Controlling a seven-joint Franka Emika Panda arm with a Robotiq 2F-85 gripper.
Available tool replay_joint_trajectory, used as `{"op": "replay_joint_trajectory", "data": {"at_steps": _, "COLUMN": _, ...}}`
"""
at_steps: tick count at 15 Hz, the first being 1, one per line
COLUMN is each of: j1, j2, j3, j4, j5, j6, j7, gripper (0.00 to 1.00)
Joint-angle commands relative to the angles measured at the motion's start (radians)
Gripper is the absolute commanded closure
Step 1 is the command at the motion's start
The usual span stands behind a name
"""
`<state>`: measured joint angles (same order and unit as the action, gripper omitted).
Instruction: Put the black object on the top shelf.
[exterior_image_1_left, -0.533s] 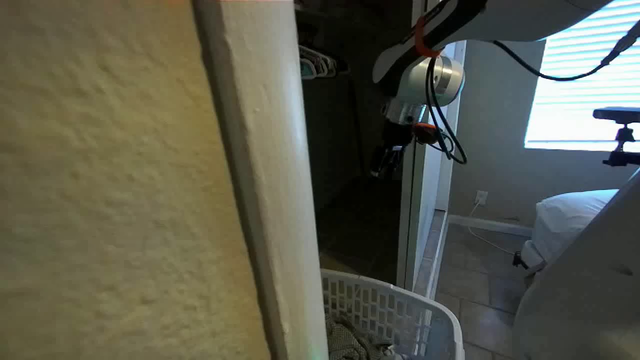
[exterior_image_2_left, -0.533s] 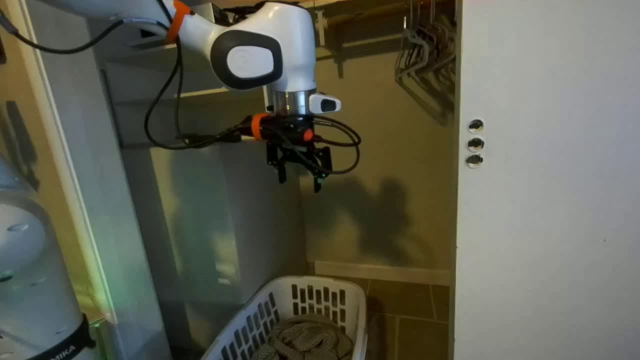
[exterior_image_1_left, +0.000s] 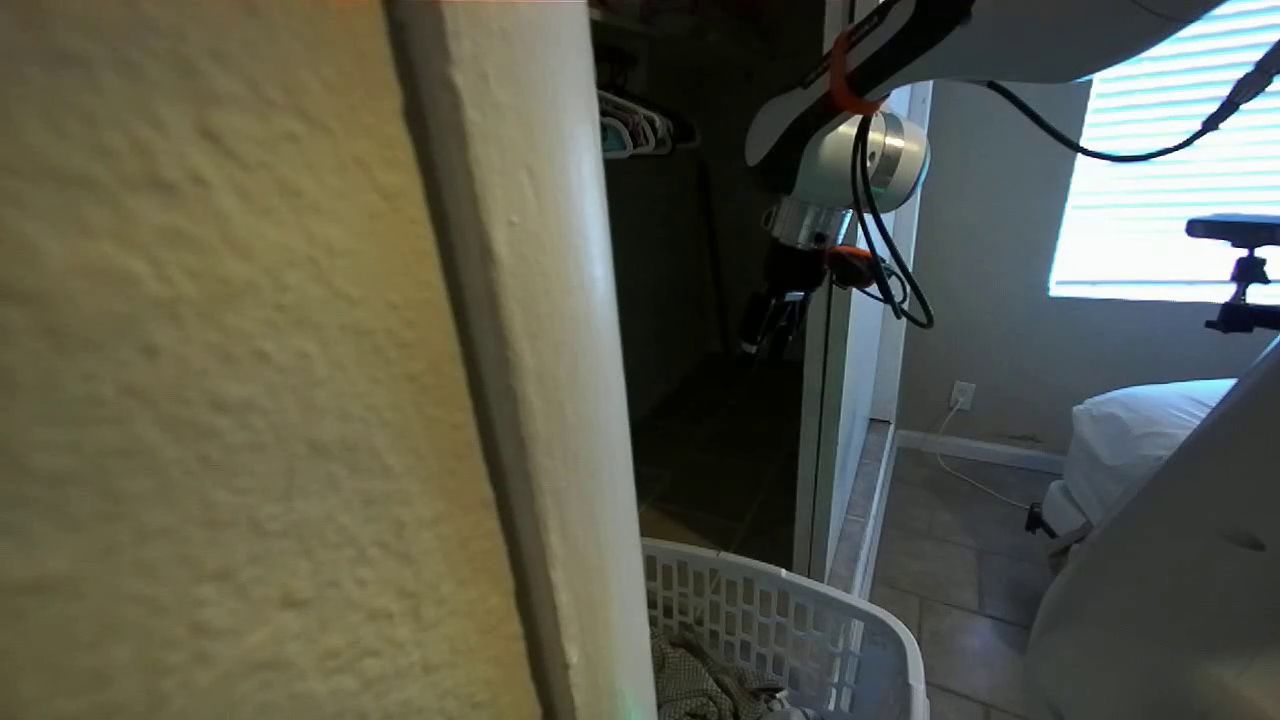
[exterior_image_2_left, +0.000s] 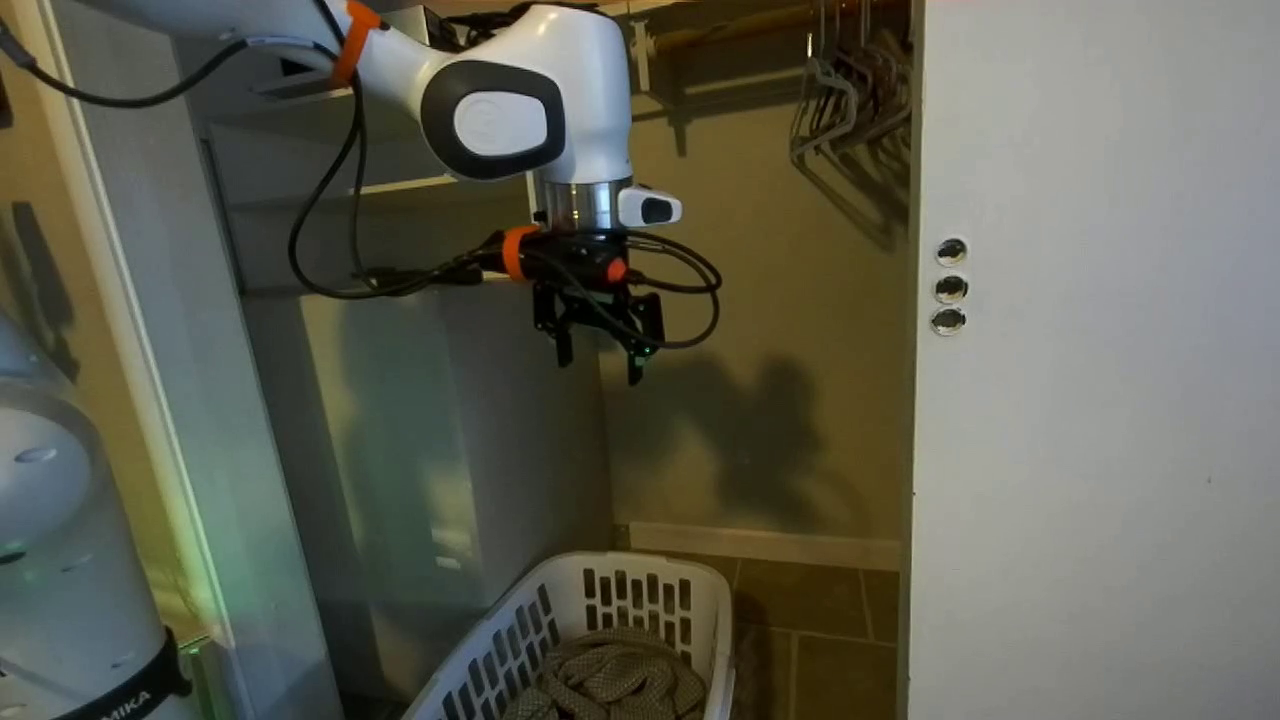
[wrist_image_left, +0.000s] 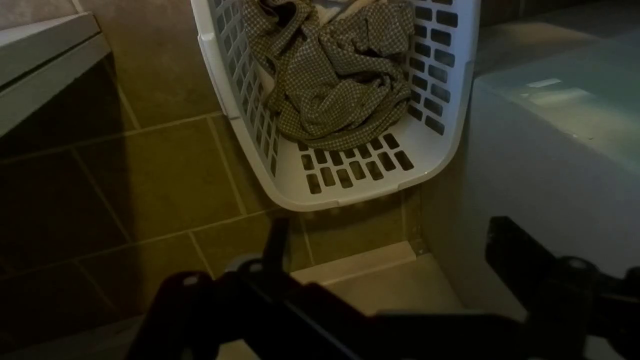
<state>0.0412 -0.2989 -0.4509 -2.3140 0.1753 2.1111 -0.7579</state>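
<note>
In both exterior views, the Panda arm (exterior_image_2_left: 592, 95) matches its earlier pose. In the wrist view, the gripper (wrist_image_left: 390, 224) is spread wide, empty; a laundry basket (wrist_image_left: 430, 150) holds checked cloth (wrist_image_left: 340, 85). I cannot locate the black object.

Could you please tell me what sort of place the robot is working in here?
Most likely a bedroom closet: clothes hangers hang inside it, a white laundry basket holds checked cloth, and what looks like a bed shows outside it in an exterior view.
</note>
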Motion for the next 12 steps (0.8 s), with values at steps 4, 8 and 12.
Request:
{"op": "replay_joint_trajectory", "data": {"at_steps": 4, "j1": -0.058, "j2": 0.008, "j3": 0.054, "j4": 0.002, "j5": 0.020, "j6": -0.005, "j7": -0.015, "gripper": 0.00}}
{"op": "replay_joint_trajectory", "data": {"at_steps": 8, "j1": -0.058, "j2": 0.008, "j3": 0.054, "j4": 0.002, "j5": 0.020, "j6": -0.005, "j7": -0.015, "gripper": 0.00}}
{"op": "replay_joint_trajectory", "data": {"at_steps": 12, "j1": -0.072, "j2": -0.057, "j3": 0.160, "j4": 0.010, "j5": -0.054, "j6": -0.001, "j7": 0.018, "gripper": 0.00}}
